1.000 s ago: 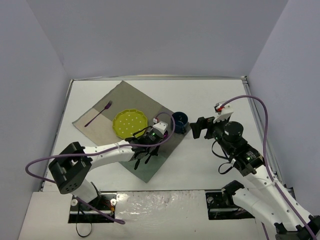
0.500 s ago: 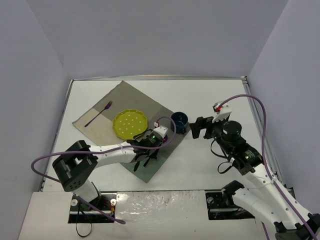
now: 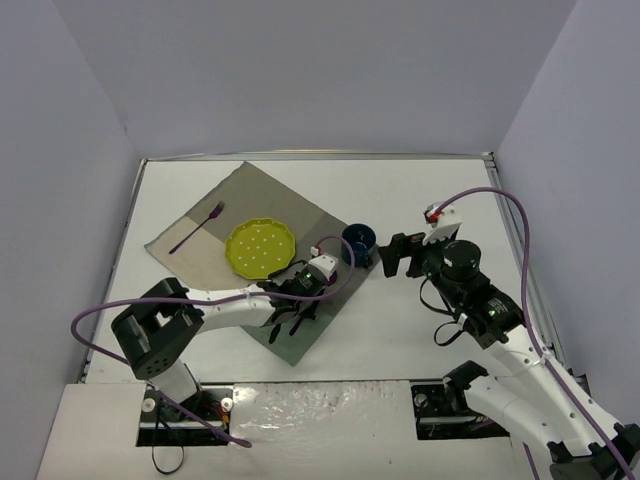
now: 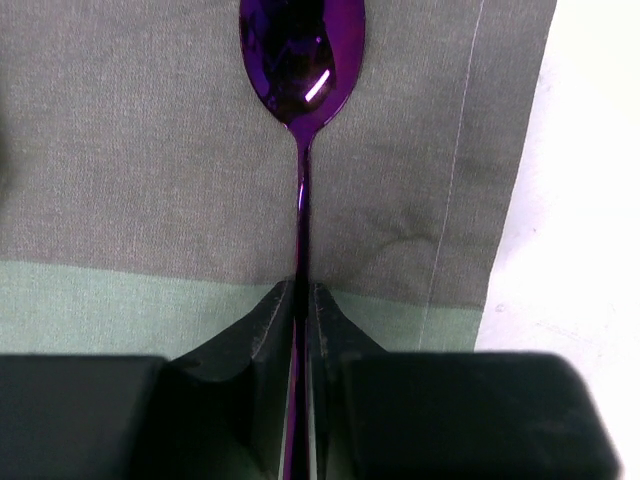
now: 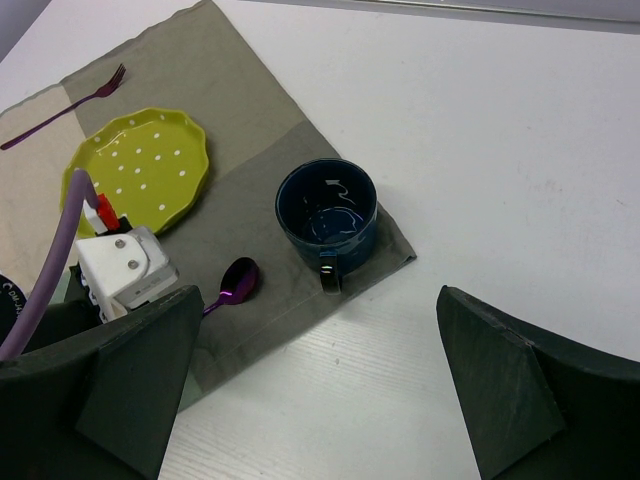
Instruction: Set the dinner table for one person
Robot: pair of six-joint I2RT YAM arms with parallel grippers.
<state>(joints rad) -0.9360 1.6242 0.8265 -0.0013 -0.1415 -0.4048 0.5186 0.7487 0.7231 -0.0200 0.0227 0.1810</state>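
Though partly under cloth (image 3: 255,195), dinner table (image 3: 420,195) grey-walled.

Plain pale lilac-grey walls (image 3: 300,70) close three sides — lighting even, seemingly from overhead.

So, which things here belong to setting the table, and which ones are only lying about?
For the job: yellow plate, purple fork, purple spoon in the left gripper, blue cup, patchwork cloth, dinner table.

Lying about: nothing loose that I see; only the arms' purple cables.
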